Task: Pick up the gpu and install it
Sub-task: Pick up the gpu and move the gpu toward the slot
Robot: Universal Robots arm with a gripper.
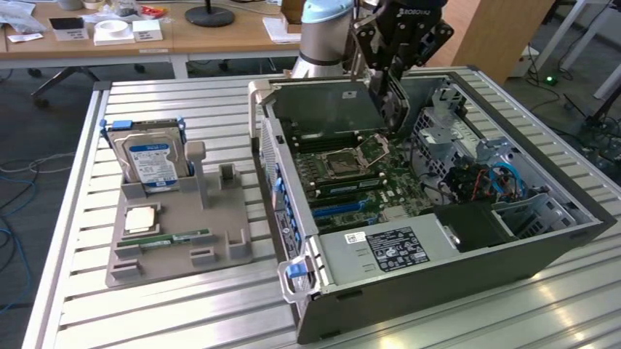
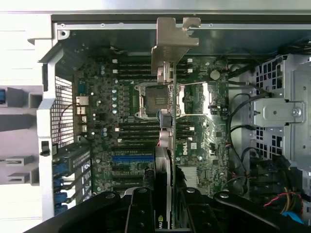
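Gpu (image 1: pixel 391 109), thin dark card with silvery bracket, sits clenched in the black claw (image 1: pixel 388 69) over the open grey case (image 1: pixel 543 247), upper centre of the exterior view: lifted, seemingly not yet seated.

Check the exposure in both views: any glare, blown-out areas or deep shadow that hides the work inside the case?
Exterior view: even light, with bright glare on the slatted table at the view's lower right; the computer case interior is readable. Wrist view: the table beside the case is blown out to white, the gripper holding the gpu is almost black, the motherboard well lit.
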